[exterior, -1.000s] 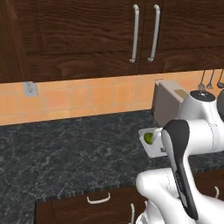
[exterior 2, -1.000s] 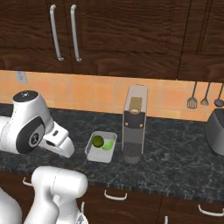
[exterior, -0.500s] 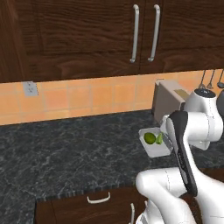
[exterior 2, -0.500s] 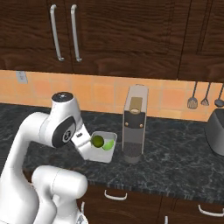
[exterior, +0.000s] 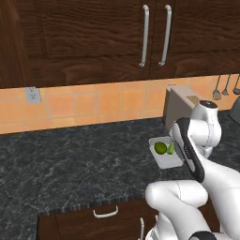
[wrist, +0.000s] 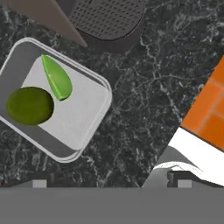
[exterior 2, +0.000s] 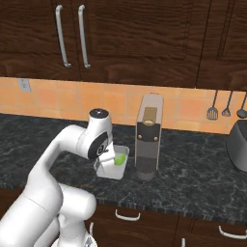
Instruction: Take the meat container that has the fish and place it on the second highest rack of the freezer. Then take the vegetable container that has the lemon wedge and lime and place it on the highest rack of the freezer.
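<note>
Gripper [wrist: 111, 183] hanging above the dark counter [wrist: 144, 87], tips barely peeking up at the bottom of the hand view, so cannot tell if open or closed. Holding nothing that can be seen. Swung over from the left side in the last second and now right by the vegetable container [wrist: 54, 98]. Inside the container, a lime [wrist: 29, 105] and a green lemon wedge [wrist: 57, 78]. Container flat on the counter, just beside the coffee machine [exterior 2: 148, 136]. Looks like lining up to pick it up. Still off to one side, needs to slide over the rim first.
</note>
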